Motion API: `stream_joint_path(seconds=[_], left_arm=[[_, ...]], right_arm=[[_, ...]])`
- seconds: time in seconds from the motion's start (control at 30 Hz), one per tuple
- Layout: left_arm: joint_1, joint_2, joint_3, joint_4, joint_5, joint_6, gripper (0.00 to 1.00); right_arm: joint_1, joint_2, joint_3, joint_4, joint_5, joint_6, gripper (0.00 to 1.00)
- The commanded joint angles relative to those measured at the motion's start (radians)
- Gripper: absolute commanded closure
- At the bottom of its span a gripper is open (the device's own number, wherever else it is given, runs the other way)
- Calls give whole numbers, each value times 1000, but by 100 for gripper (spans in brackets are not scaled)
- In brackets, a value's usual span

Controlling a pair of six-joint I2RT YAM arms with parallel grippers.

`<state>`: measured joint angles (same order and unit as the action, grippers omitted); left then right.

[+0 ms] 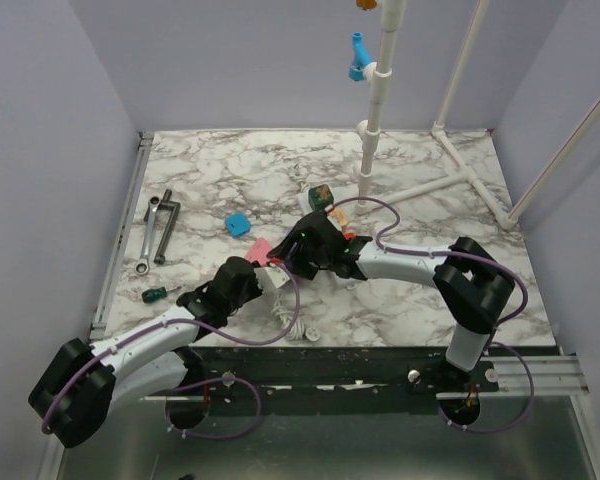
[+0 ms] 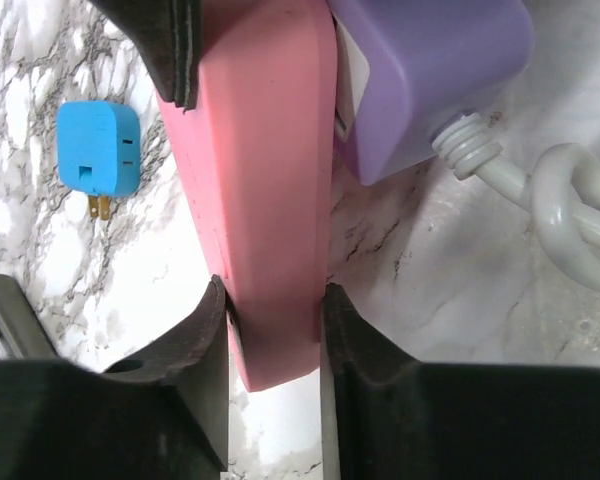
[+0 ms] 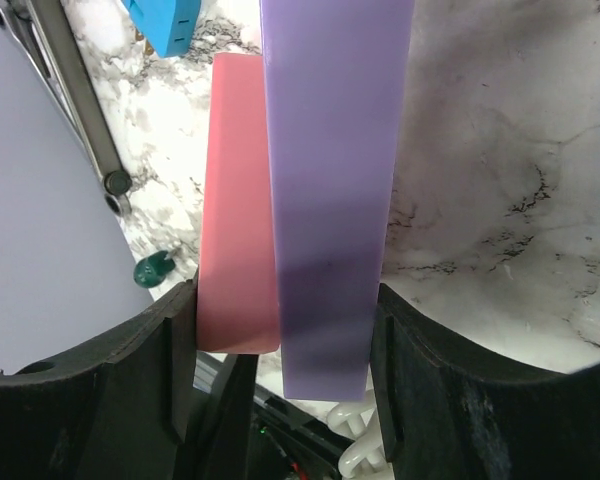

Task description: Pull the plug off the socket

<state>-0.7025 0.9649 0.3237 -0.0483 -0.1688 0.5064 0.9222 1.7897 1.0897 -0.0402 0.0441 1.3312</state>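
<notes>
My left fingers (image 2: 190, 345) clench the pink plug (image 2: 265, 180) between them; my right fingers (image 3: 160, 345) clamp the purple corded socket (image 2: 420, 80), plug alongside; plug apparently seated, not yet separated; pull remains.

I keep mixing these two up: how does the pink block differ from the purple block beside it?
The pink block is bare along its visible length; the purple block has a white cord leaving its end. The left fingers pinch the pink block alone, while the right fingers span pink and purple together. Both are smooth plastic, lying side by side.
</notes>
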Motion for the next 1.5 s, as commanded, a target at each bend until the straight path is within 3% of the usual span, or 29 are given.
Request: stream_joint_path(seconds=[0.0,0.17,0.27,0.6,0.97,1.03,1.23,1.47], left_arm=[[-5,-16,19,15,9,-42,93],[-5,-41,54,-29,-45,-97,98],[-5,-46,37,-8,-70,-91,98],[-5,-66,-1,18,-77,-61,98],[-6,-104,11,-38,-87,-104,100],[-1,-110,35,-61,-91,-127,100],[11,-118,60,-101,-72,-154,100],[10,-122,61,-114,-75,-147,100]], right_arm=[[17,11,-19,31,-62,-9,88],[11,-19,-60,72,-49,17,60],[0,-16,-89,77,-24,64,55],[-45,105,-25,59,-38,104,54],[-56,147,-11,42,-68,111,17],[-56,151,-11,15,-71,101,6],[-67,111,-48,-4,3,111,4],[-94,108,31,-77,92,104,12]])
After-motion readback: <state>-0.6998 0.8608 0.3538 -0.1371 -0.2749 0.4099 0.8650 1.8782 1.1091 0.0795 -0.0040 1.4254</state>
